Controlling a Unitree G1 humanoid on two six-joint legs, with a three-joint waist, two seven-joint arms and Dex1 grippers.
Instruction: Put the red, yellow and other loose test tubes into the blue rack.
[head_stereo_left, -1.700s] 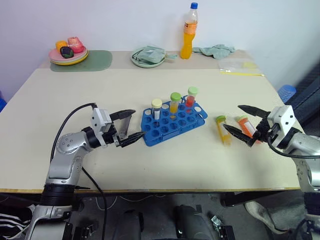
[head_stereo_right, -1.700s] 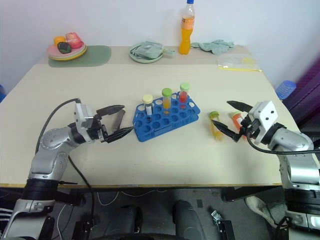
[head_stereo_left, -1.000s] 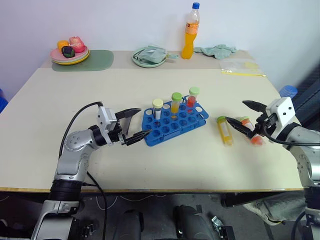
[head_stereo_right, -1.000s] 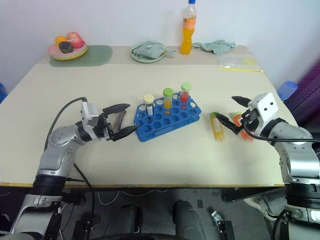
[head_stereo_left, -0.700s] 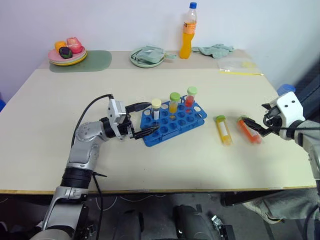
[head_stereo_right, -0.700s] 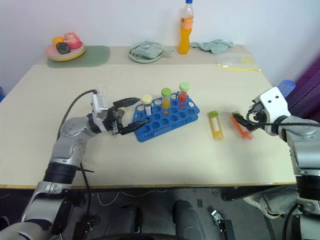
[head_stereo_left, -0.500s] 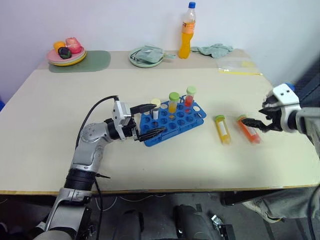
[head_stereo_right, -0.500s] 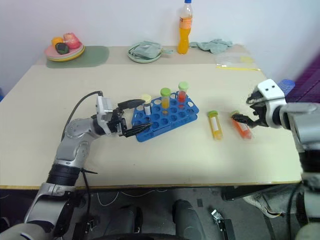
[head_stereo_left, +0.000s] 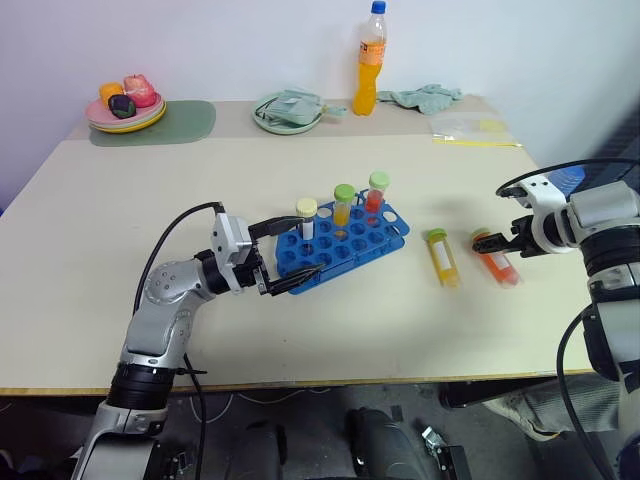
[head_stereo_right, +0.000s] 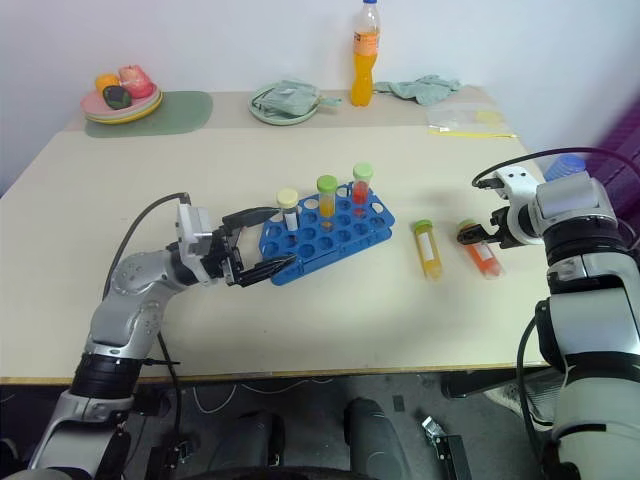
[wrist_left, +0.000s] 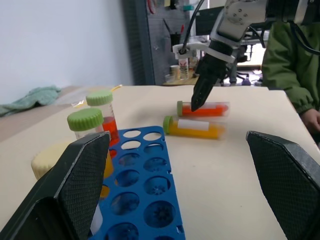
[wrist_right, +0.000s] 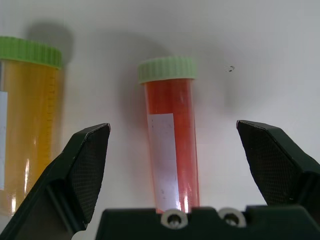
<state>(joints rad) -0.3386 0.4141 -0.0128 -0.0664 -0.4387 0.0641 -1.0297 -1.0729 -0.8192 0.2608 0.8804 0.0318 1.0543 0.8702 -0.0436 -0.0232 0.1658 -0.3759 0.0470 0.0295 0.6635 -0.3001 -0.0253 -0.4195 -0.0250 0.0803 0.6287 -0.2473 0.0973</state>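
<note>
The blue rack (head_stereo_left: 345, 246) sits mid-table with three capped test tubes upright in its far row: cream cap (head_stereo_left: 306, 214), yellow with green cap (head_stereo_left: 344, 203), red with green cap (head_stereo_left: 378, 191). To its right lie a loose yellow tube (head_stereo_left: 441, 259) and a loose red-orange tube (head_stereo_left: 498, 263), both on their sides. My left gripper (head_stereo_left: 308, 243) is open, its fingers (wrist_left: 75, 185) straddling the rack's left end. Over the red-orange tube (wrist_right: 171, 145), my right gripper (head_stereo_right: 481, 238) points down and is open, with one finger (wrist_right: 82, 170) on each side and the yellow tube (wrist_right: 27, 125) beside it.
Along the far edge stand an orange drink bottle (head_stereo_left: 369, 60), a bowl holding a cloth (head_stereo_left: 288, 108), a fruit plate (head_stereo_left: 123, 108) on a green mat, a loose cloth (head_stereo_left: 425, 97) and a plastic bag (head_stereo_left: 470, 128). A person in a green jacket (wrist_left: 295, 55) sits past the table's right side.
My right gripper has swung from pointing sideways to pointing down over the red-orange tube. The left gripper has slid right onto the rack's left end.
</note>
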